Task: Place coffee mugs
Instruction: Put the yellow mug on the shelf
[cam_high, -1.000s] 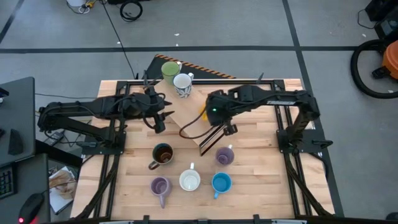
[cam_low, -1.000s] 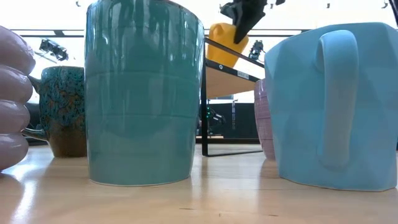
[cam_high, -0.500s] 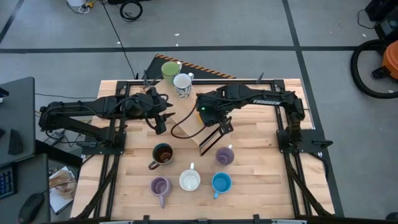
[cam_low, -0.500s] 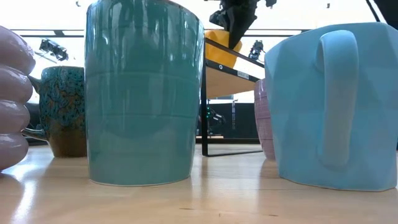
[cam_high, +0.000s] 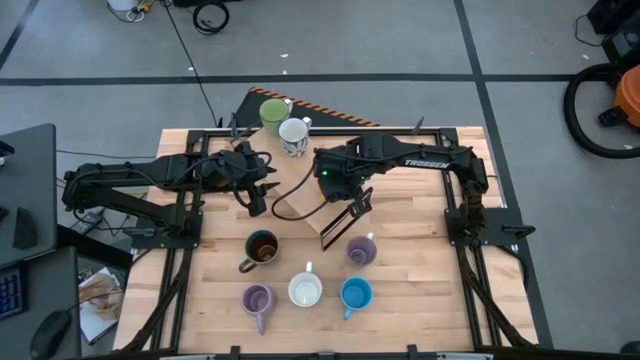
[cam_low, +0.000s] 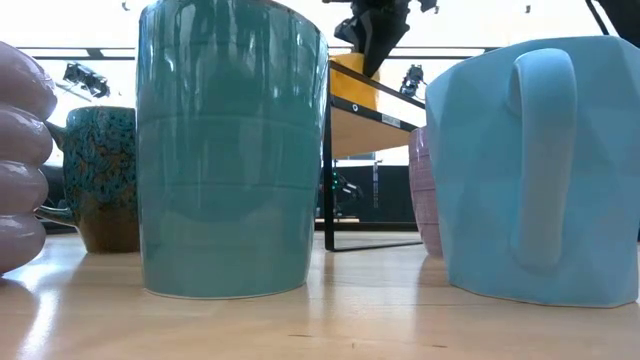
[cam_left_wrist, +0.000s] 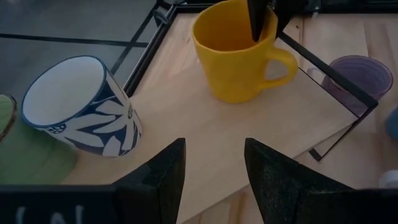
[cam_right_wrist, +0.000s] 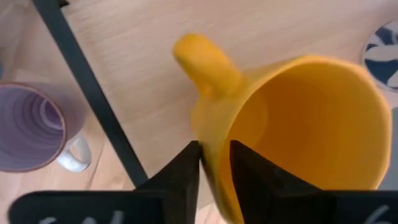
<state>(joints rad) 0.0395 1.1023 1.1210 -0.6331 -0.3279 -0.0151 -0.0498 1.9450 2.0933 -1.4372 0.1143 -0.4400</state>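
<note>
step: set yellow mug (cam_left_wrist: 239, 56) on shelf (cam_left_wrist: 205, 137), judged; lower level, base flat, let go only once settled | right pincer (cam_right_wrist: 214, 165) opening around mug wall beside handle, one finger inside, one outside | mug near shelf's front edge, patterned mug (cam_left_wrist: 81, 106) well apart | left pincer (cam_left_wrist: 211, 165) apart, empty, facing shelf

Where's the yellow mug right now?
The yellow mug stands on the raised wooden shelf at the table's back middle, beside the white patterned mug. The right gripper is opening around its rim by the handle.
</note>
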